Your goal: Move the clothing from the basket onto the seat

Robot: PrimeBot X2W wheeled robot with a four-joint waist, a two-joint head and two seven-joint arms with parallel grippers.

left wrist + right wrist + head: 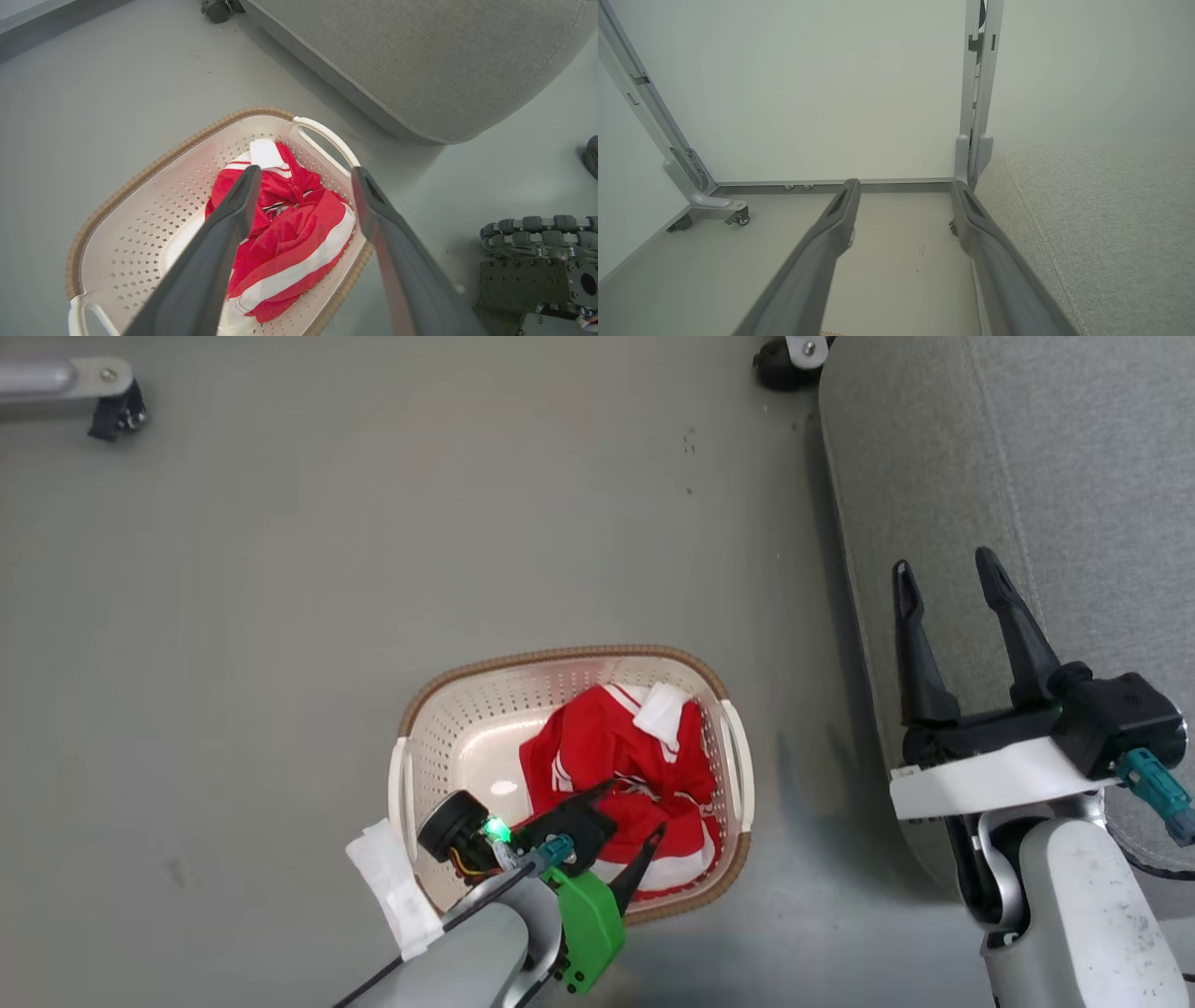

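Clothing [597, 747] at 3 o'clock in basket [448, 677] — left pincer [635, 807] spread wide above; right pincer [943, 563] spread over seat [1074, 476] edge — both empty.

head: floor [280, 616] looked down on steeply from high above | left wrist: basket [154, 205] viewed closely, angled downward, seat [420, 60] beyond | right wrist: aimed low, level, toward far wall [831, 93] | shared: seat edge, all views

Crumpled red clothing [616, 770] with white stripes lies in the cream basket [448, 728] beside the grey seat [1055, 476].
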